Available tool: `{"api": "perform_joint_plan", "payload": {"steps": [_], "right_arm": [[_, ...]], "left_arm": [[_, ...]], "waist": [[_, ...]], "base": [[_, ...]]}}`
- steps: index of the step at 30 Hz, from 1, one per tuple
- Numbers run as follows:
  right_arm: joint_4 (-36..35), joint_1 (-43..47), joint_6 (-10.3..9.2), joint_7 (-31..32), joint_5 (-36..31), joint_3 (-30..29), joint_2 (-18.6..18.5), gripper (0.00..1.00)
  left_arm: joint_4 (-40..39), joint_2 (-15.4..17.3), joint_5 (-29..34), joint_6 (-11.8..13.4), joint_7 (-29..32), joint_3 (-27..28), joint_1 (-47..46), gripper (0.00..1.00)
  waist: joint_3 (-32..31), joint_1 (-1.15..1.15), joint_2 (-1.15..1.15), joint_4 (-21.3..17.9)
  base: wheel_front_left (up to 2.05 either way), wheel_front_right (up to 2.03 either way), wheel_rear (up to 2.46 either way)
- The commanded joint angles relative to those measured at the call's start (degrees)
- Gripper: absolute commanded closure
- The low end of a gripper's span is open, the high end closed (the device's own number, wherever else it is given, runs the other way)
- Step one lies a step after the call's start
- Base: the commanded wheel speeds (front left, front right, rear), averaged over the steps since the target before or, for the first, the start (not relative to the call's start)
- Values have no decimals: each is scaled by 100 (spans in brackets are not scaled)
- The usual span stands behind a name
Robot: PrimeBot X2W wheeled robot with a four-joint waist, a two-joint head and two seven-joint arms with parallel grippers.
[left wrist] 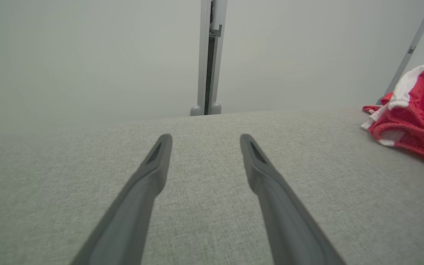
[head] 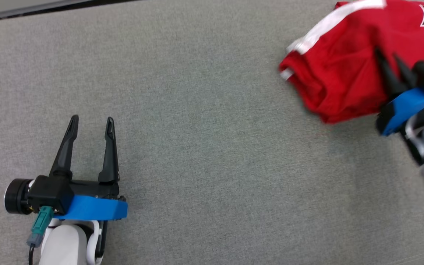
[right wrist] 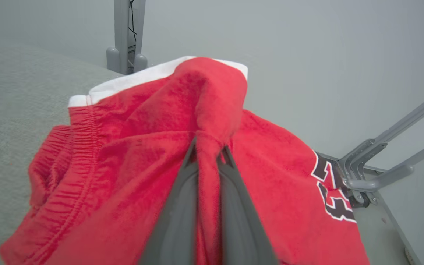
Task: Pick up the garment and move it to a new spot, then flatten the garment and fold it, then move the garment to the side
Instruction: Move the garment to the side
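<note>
Red shorts point(head: 337, 73) bunched at far right of table point(head: 212, 110). Right tool point(right wrist: 209, 147) pinches raised fold, likely to carry them toward bare middle. Left tool point(head: 92, 118) spread, near left, well apart, free for flattening.

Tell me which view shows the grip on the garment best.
Right wrist view: the right end effector pinches a fold of the garment up close. Head view shows this blurred, at its edge; left wrist view shows the garment's far corner.
</note>
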Motion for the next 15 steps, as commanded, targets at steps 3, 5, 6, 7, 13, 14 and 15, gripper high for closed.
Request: {"api": "perform_joint_plan", "payload": {"steps": [3, 5, 6, 7, 13, 14, 15], "right_arm": [[-83, -394, -5, 179, 77, 70, -501, 100], [-100, -559, -5, 287, 20, 119, -880, 100], [-127, -631, -5, 322, 5, 149, -1027, 100], [-148, -703, -5, 366, 11, 162, -1178, 100], [-103, -1062, -5, 601, 167, 69, -1979, 100], [-56, -1112, -5, 625, 192, 60, -2093, 100], [-2, -1168, -5, 652, 205, 69, -2194, 100]], "left_arm": [[-70, 23, 65, -38, -14, -22, -149, 0], [-106, 22, 87, -53, -15, -40, -219, 0], [-119, 23, 98, -54, -15, -41, -250, 0], [-139, 32, 103, -66, -14, -39, -274, 0], [-227, 103, 159, -95, -15, -36, -453, 0], [-235, 102, 159, -97, -15, -45, -481, 0], [-242, 104, 160, -101, -15, -50, -515, 0]], "waist": [[258, -1, 0, 69], [368, -1, 0, 106], [417, -1, 0, 118], [465, -1, 0, 128], [740, -1, 0, 176], [778, -1, 0, 188], [812, -1, 0, 199]], "base": [[0, 0, 0], [0, 0, 0], [0, 0, 0], [0, 0, 0], [0, 0, 0], [0, 0, 0], [0, 0, 0]]}}
